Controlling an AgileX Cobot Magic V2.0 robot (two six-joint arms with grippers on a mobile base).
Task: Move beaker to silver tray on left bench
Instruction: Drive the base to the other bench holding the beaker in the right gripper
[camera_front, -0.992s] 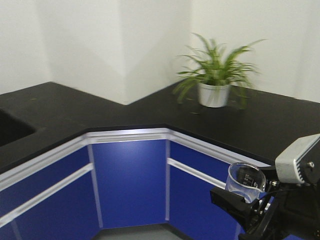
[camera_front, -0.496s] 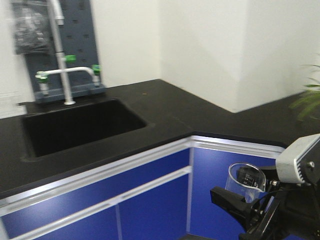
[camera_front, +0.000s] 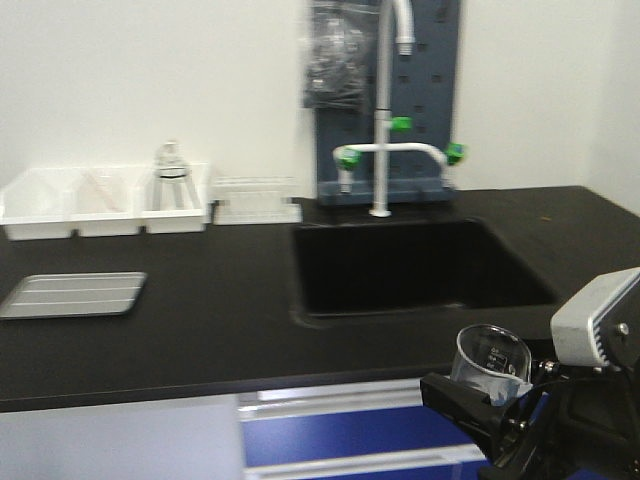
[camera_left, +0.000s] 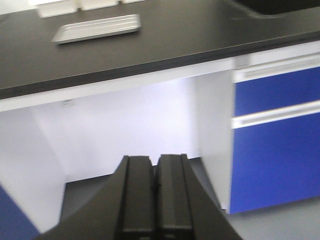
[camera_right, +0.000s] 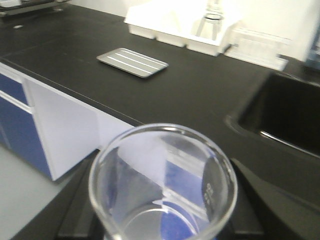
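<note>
My right claw (camera_front: 487, 398) holds the beaker (camera_front: 490, 360), off the counter (camera_front: 220, 330).
It's upright, base hidden by the fingers, before the front edge; the silver tray (camera_front: 72, 294) lies near the counter's left edge (blurred); my left claw (camera_left: 153, 195) is pressed closed, empty.

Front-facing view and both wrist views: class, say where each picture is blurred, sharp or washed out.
Front-facing view: tap and white bins smeared, beaker sharper. Left wrist view: silver tray and bench soft, shut left end effector crisper. Right wrist view: bins washed out by glare, beaker rim sharper.
</note>
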